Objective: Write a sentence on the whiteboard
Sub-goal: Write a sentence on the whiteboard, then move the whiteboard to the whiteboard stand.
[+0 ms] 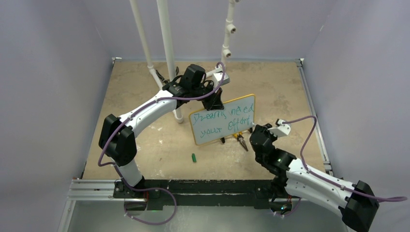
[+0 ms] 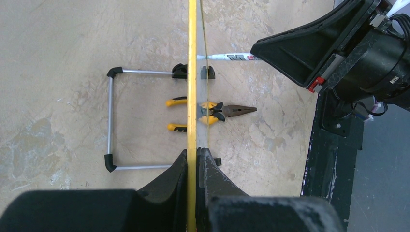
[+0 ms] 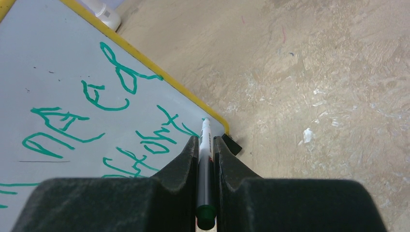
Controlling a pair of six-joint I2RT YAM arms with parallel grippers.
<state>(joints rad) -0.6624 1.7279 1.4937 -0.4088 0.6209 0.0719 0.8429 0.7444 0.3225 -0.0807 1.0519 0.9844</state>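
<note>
The whiteboard [image 1: 199,124] stands tilted on its feet mid-table, yellow rim all round. The sentence [image 1: 221,116], in green marker, reads roughly "Dreams need your effort". My left gripper [image 1: 213,102] is shut on the board's top edge; the left wrist view shows the yellow rim [image 2: 192,72] pinched in the left gripper [image 2: 197,155]. My right gripper [image 1: 256,130] is at the board's lower right corner, shut on a green marker [image 3: 205,159]. The marker's tip sits by the last stroke of the sentence [image 3: 159,130], near the whiteboard's [image 3: 63,63] corner; I cannot tell whether it touches.
Yellow-handled pliers [image 2: 212,110] lie under the board, also in the top view as pliers [image 1: 240,140]. A small green cap [image 1: 193,157] lies in front of the board. The board's wire stand [image 2: 111,118] reaches behind it. White pipes [image 1: 169,48] rise at the back.
</note>
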